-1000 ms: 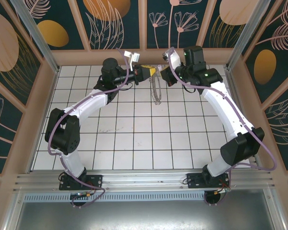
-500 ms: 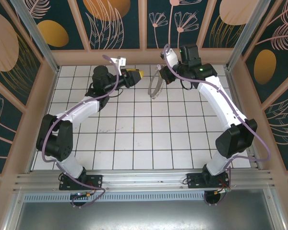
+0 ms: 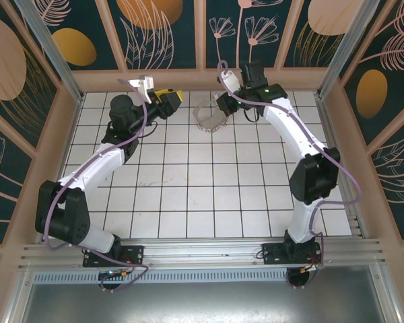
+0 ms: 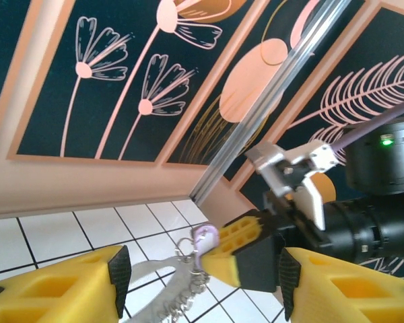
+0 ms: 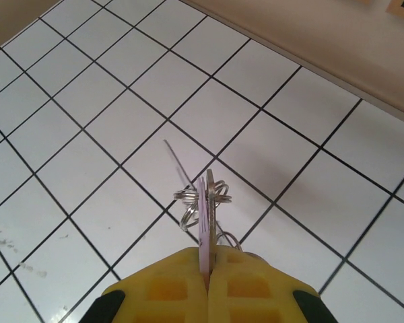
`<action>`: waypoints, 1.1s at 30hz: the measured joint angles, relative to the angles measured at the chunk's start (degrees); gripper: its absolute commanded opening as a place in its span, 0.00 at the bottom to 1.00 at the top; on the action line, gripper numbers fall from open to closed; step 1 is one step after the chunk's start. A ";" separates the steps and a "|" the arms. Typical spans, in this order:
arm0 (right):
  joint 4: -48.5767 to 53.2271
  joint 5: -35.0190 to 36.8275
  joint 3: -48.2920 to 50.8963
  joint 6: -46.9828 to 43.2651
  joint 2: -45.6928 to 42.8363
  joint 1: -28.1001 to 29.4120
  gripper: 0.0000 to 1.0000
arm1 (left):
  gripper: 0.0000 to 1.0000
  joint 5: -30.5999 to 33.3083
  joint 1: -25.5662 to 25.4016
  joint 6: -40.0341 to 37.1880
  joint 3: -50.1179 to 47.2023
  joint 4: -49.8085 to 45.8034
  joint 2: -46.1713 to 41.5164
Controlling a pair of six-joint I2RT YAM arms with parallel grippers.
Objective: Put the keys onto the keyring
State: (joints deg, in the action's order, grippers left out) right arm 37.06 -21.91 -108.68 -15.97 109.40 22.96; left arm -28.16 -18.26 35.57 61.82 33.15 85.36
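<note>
The right gripper [image 5: 207, 259] is pinched tight on the key [image 5: 204, 208], its 2 yellow fingers pressed together with the pale lilac head edge-on between them. The keyring [image 3: 203, 121] hangs from that grip, and its small metal rings cluster around the key. Both are over the tiles of the table [image 3: 188, 202], near the middle of its far edge. The left gripper [image 3: 168, 96] is just to the left, also by the far edge. Its fingers are spread wide with nothing between them, facing the key and keyring.
</note>
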 measured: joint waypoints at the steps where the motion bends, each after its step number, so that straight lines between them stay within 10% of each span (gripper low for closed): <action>1: -0.04 -0.24 -1.22 0.00 1.42 0.00 0.00 | 0.62 0.28 0.02 -0.04 -0.02 -0.26 -0.24; 9: -2.16 -2.21 -3.54 1.33 8.57 0.22 0.00 | 0.64 1.70 0.55 -0.68 -0.28 -1.92 -1.11; 33: -21.05 -2.05 33.99 16.72 -1.29 14.78 0.00 | 0.65 1.62 0.66 2.95 -2.80 0.74 -1.11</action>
State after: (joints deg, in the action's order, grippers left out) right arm 16.01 -23.97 -74.70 0.75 108.12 37.74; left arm -26.55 -17.61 38.52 59.02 33.89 84.25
